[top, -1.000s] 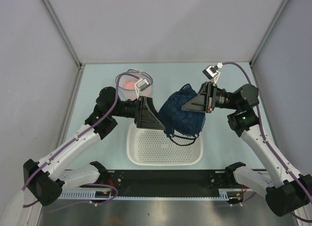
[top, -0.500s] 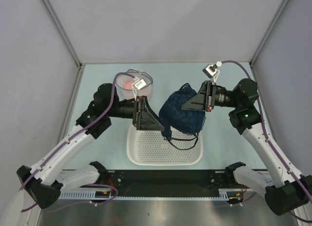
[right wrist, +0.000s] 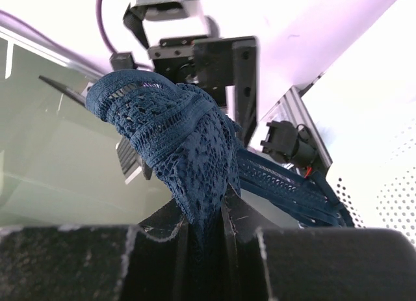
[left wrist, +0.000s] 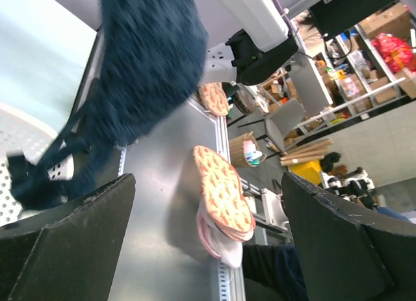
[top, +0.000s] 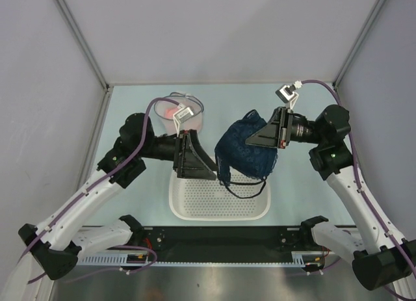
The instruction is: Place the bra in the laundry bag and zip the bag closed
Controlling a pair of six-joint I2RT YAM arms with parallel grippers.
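Observation:
The bra [top: 246, 153] is dark blue lace and hangs over the white basket, its straps dangling toward it. My right gripper [top: 247, 143] is shut on its upper edge; in the right wrist view the lace [right wrist: 175, 135] is pinched between the shut jaws [right wrist: 203, 239]. My left gripper [top: 209, 173] is open and empty just left of the bra, which shows blurred at the upper left of the left wrist view [left wrist: 140, 73], apart from the wide-open fingers [left wrist: 65, 246]. The laundry bag [top: 179, 114], a small white mesh pouch with something pink inside, stands at the back left behind the left gripper.
A white perforated plastic basket [top: 218, 200] sits at the table's front centre below both grippers. Grey walls close in the left, right and back sides. The arms' base rail runs along the near edge.
My left gripper has drawn back slightly left and toward the front, away from the bra. My right gripper has shifted a little right with the bra, which still hangs from it.

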